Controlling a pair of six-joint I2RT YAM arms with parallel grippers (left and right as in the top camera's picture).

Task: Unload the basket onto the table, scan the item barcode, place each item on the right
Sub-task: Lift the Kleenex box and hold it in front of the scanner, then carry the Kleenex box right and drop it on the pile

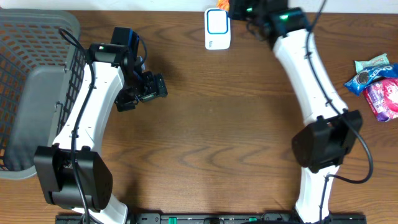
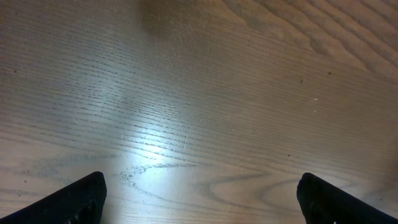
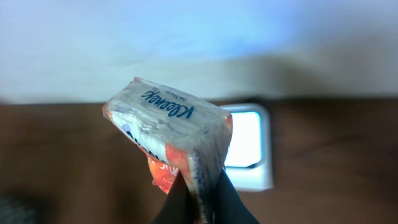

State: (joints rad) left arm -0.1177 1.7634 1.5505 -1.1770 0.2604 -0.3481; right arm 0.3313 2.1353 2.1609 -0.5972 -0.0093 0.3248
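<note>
My right gripper (image 3: 200,202) is clenched on a Kleenex pack (image 3: 168,124), with the white scanner (image 3: 249,140) behind it, right of frame centre. My left gripper (image 2: 199,199) stands released over the wooden table (image 2: 199,93).

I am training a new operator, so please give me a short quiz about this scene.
1. True or false: the left gripper is open and holds nothing.
2. What does the right gripper hold? A) a tissue pack B) a bottle C) nothing
3. Fill in: the wire basket stands on the robot's ____ side.
Key: 1 true; 2 A; 3 left.
</note>
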